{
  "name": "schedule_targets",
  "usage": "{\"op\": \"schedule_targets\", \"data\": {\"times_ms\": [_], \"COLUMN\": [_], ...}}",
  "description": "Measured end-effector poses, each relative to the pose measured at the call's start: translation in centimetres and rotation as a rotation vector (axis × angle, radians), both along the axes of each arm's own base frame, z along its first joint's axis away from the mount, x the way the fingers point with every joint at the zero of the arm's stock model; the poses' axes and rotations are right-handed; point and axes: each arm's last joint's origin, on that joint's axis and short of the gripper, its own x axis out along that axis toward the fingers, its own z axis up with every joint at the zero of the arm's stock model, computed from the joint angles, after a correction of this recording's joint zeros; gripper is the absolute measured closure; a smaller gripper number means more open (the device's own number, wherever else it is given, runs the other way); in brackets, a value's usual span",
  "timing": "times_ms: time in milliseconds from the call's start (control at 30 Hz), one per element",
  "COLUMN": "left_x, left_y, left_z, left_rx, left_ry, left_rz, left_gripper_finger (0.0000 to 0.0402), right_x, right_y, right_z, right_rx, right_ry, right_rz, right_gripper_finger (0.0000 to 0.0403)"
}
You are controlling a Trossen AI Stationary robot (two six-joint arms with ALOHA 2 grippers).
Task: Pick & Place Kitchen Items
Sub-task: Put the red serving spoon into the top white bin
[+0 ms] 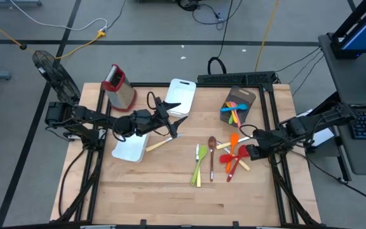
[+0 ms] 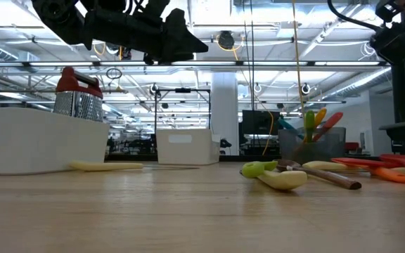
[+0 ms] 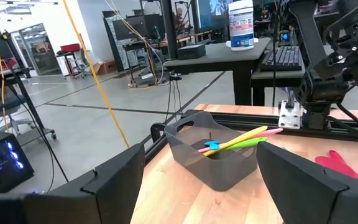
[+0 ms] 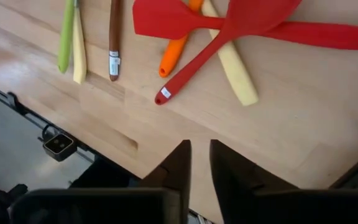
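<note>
While the right gripper hangs at the pile of loose utensils, the high view shows red spatulas and an orange one just inboard of its tip, with the brown wooden spoon and green spoon farther toward the table's middle; the left gripper hovers by the white tray, a cream-handled knife lying just under it. From table height, the left arm's pincer sits high above the wooden table, the grater and trays behind, a lit workshop beyond. Past the left wrist's widely spread fingers, the grey bin already holds several coloured utensils. At the right wrist, the fingers stand nearly together, a slim gap between, pinching nothing; the crossed red spatulas lie ahead. I judge a good pick needs the jaws opened wider, lowered square across one handle that lies clear of the crossing.
</note>
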Motion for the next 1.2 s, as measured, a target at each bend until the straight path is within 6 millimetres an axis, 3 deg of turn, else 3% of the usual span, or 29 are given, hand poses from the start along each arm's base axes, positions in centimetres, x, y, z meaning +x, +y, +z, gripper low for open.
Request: {"op": "schedule_targets", "data": {"times_ms": [500, 1000, 1200], "left_x": [0.0, 0.0, 0.0], "left_y": [0.0, 0.0, 0.0], "left_z": [-0.2, -0.2, -0.2], "left_rx": [-0.001, -0.001, -0.004], "left_ry": [0.021, 0.02, 0.018], "left_rz": [0.0, 0.0, 0.0], "left_gripper_finger": [0.0091, 0.0091, 0.0091], "right_x": [1.4, 3.2, 3.6], "right_y": [0.2, 0.9, 1.3], "right_z": [-0.7, -3.9, -4.6], "right_rx": [-0.037, -0.052, 0.057], "right_ry": [-0.063, -0.365, -0.443], "right_rz": [-0.039, 0.142, 0.155], "right_gripper_finger": [0.022, 0.0229, 0.0227]}}
